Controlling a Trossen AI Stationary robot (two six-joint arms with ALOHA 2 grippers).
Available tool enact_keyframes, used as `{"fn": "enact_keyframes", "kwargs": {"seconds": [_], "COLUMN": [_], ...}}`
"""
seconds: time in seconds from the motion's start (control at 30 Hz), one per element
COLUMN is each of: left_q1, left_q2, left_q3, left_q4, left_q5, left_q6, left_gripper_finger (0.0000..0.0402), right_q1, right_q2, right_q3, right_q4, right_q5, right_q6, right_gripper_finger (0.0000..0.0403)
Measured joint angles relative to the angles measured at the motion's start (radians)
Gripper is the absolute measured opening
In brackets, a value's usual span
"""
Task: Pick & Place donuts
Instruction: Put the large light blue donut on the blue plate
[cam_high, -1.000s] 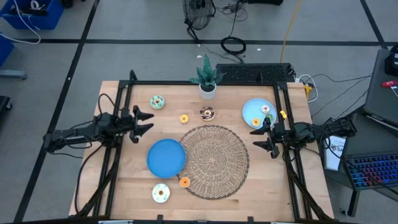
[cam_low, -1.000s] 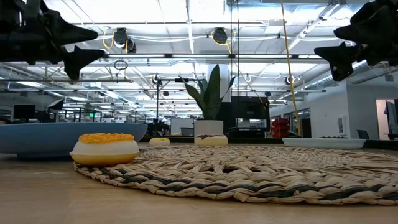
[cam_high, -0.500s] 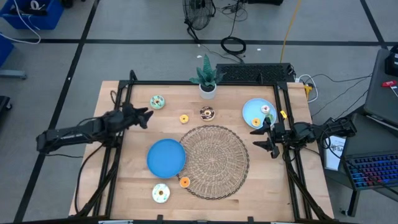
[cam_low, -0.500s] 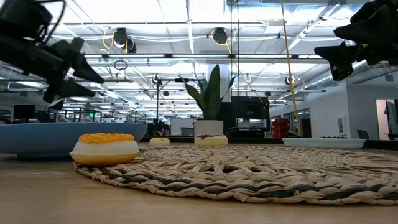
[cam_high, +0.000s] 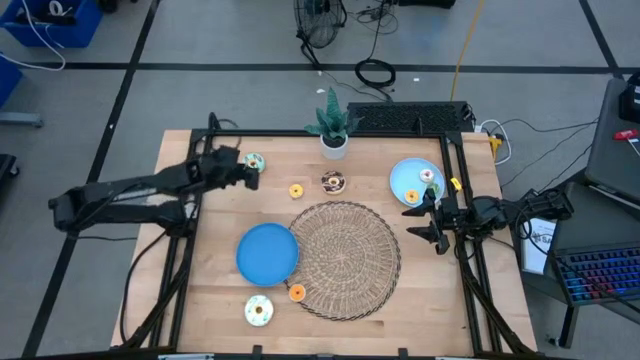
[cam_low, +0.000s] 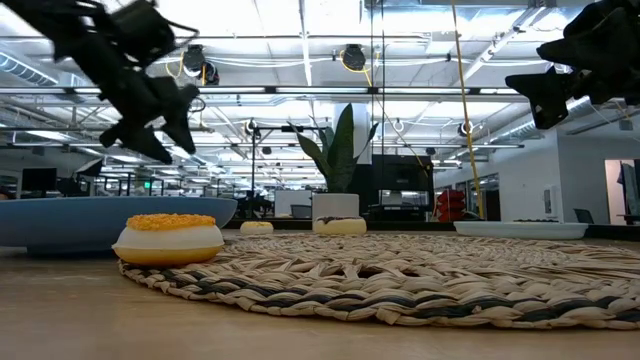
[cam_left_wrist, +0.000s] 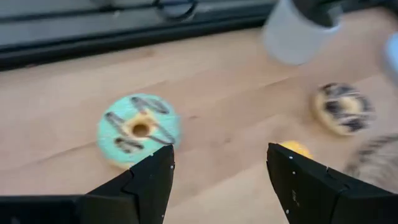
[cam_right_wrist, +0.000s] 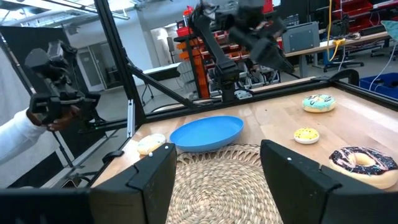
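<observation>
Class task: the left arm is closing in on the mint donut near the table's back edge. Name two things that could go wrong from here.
1. The open left gripper sits off to one side of the mint donut, so it may nudge the donut instead of gripping it.
2. The yellow donut lies close by and could get bumped on the way.

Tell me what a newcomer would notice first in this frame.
The big wicker mat at the table's centre stands out first, with a blue plate against its left edge. Next comes the left hand, open, reaching over the far left part of the table beside a mint donut. The right hand waits open at the right edge, near a pale blue plate holding donuts.
</observation>
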Motion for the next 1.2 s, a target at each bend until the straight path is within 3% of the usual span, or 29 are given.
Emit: {"fn": "enact_keyframes", "kwargs": {"seconds": [0.2, 0.4, 0.77, 0.9, 1.2], "left_q1": [0.101, 0.215, 0.344, 0.353, 0.365], "left_q2": [0.202, 0.334, 0.409, 0.426, 0.571], "left_q3": [0.07, 0.065, 0.064, 0.064, 0.064], "left_q4": [-0.029, -0.037, -0.008, 0.056, 0.169], "left_q5": [0.095, 0.096, 0.052, 0.1, 0.105], "left_q6": [0.038, 0.048, 0.028, 0.034, 0.045], "left_gripper_finger": [0.0255, 0.0255, 0.0255, 0.0255, 0.0255], "right_q1": [0.0, 0.0, 0.0, 0.0, 0.0], "right_q2": [0.0, 0.0, 0.0, 0.0, 0.0], "right_q3": [0.0, 0.0, 0.0, 0.0, 0.0], "right_q4": [0.0, 0.0, 0.0, 0.0, 0.0], "right_q5": [0.0, 0.0, 0.0, 0.0, 0.0], "right_q6": [0.0, 0.0, 0.0, 0.0, 0.0], "right_gripper_finger": [0.022, 0.022, 0.022, 0.022, 0.022]}}
